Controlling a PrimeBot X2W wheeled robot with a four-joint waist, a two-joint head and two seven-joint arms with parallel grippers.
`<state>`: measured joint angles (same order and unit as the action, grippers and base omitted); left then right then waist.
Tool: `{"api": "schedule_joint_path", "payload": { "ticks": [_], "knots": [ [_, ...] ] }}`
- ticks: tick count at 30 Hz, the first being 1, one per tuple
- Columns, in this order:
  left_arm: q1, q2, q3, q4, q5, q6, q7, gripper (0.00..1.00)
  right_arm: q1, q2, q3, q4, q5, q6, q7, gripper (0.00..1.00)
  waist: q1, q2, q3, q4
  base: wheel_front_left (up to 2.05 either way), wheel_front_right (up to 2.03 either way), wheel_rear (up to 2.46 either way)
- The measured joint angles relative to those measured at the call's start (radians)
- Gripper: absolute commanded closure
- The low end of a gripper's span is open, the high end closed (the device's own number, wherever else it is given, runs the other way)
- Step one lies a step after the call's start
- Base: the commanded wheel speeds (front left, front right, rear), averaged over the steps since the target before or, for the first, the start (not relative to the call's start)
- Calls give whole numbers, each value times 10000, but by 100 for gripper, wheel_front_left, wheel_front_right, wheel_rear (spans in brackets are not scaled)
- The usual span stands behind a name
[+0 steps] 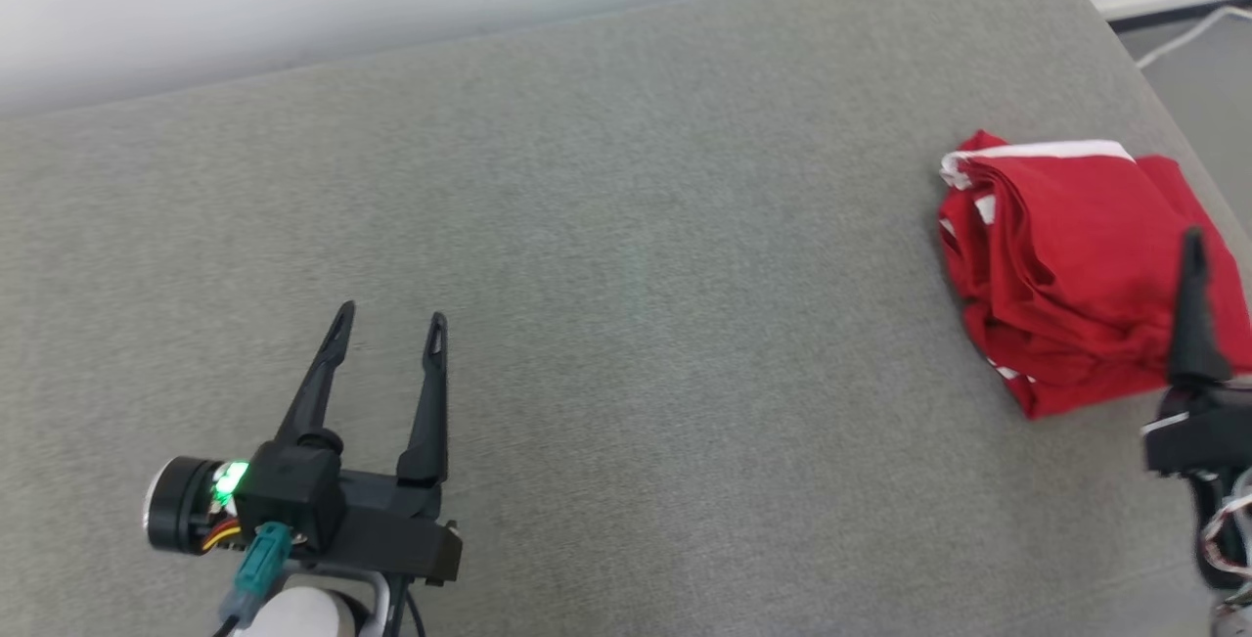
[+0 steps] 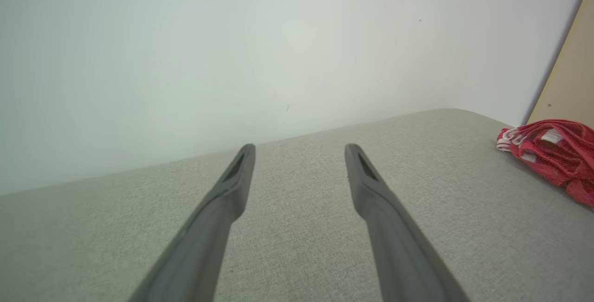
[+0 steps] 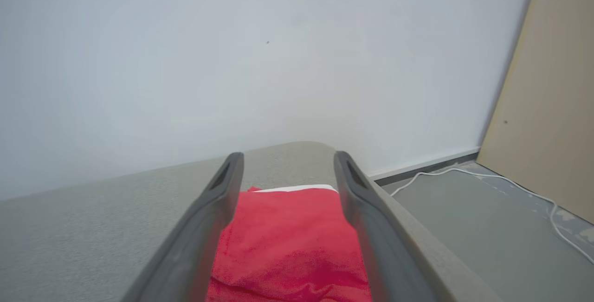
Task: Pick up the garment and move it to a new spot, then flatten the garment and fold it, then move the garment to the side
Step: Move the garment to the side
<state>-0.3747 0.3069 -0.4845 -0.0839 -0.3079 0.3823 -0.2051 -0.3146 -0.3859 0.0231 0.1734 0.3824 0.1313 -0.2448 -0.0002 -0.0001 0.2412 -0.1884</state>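
Garment (image 1: 1066, 275) lies folded at the cushion's (image 1: 626, 226) right edge; right gripper (image 3: 287, 158) over it and left gripper (image 1: 391, 316) both have fingers spread.

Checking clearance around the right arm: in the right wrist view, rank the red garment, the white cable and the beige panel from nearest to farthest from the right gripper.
1. Red garment: directly under the open right gripper.
2. White cable: on the floor, to the right.
3. Beige panel: upright beyond the cable, far right.
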Motion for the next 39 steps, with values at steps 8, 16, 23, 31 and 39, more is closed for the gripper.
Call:
{"api": "schedule_joint_path", "payload": {
  "ticks": [8,16,23,31,39],
  "knots": [
    [551,134,309,-163,-198,253,-125,0,1072,869,642,-2180,-752,0,790,0,0,0,-559,641,0,0,0],
    [1308,322,834,-353,-570,464,-297,0,1712,1348,1384,-2838,-1233,0,1302,0,0,0,-1116,1300,0,0,0],
    [1999,451,1034,-291,-738,502,-395,0,2523,1887,1358,-2964,-1778,0,1406,0,0,0,-1671,1693,0,0,0],
    [2592,535,886,-184,-949,341,-380,0,3405,2011,1175,-3202,-2002,0,1674,0,0,0,-2281,1967,0,0,0],
    [2745,529,894,27,-1154,238,-418,0,3765,2033,1045,-3392,-2165,0,1843,0,1,0,-2541,2243,0,0,0]
  ]
}}
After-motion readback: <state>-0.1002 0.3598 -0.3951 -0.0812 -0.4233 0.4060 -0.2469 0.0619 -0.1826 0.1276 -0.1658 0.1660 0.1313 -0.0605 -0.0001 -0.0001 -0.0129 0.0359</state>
